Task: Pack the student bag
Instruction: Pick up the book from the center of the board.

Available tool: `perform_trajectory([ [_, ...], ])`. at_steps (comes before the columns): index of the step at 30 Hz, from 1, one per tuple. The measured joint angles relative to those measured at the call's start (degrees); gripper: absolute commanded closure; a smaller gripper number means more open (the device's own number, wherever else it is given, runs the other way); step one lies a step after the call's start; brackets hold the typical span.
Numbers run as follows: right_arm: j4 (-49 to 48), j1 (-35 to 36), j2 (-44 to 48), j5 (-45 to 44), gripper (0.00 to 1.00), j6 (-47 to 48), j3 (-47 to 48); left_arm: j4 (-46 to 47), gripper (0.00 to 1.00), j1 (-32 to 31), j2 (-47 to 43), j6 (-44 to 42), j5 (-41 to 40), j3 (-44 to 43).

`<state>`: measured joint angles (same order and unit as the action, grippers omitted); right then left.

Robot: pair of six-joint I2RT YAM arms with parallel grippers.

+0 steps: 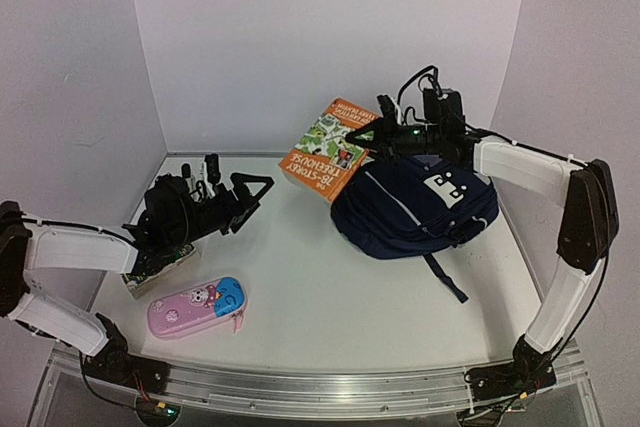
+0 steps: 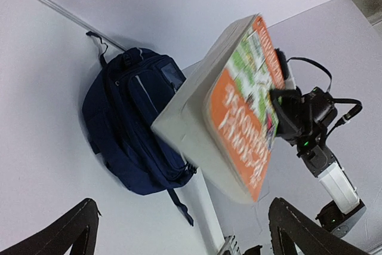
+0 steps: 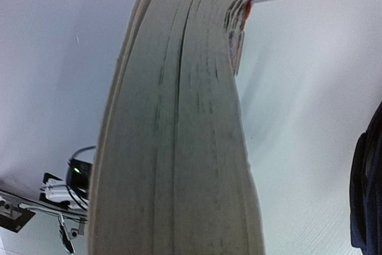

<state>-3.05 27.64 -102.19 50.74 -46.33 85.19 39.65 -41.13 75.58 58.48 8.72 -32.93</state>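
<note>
The bag (image 1: 415,205) looks soft and floppy, best taken by a strap. The right gripper (image 1: 368,135) clamps a book (image 1: 325,147); the left gripper (image 1: 250,202) stands apart.

One student bag (image 1: 410,212), two books (image 1: 325,152), one pencil case (image 1: 195,309)

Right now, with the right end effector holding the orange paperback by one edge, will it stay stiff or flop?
Probably fairly stiff: the paperback is thick and juts from the right end effector without visible droop. Its pages splay slightly in the right wrist view, so they may fan open. Gripped at one edge, it could pivot.
</note>
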Motion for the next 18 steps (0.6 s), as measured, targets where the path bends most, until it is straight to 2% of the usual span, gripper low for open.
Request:
perform_trajectory([
  [6, -12.8, -0.1, 0.0, -2.3, 1.00, -11.0, -0.8, 16.3, 0.00, -3.8, 7.1, 1.9, -1.9, 1.3],
  [11, -18.8, -0.1, 0.0, -3.0, 1.00, -16.3, -3.6, 28.3, 0.00, -4.7, 13.5, 3.8, -2.5, 0.9],
  [18, -22.8, 0.9, 0.0, -3.3, 1.00, -19.5, -7.6, 32.9, 0.00, -5.1, 23.3, 7.5, -2.3, -3.5],
])
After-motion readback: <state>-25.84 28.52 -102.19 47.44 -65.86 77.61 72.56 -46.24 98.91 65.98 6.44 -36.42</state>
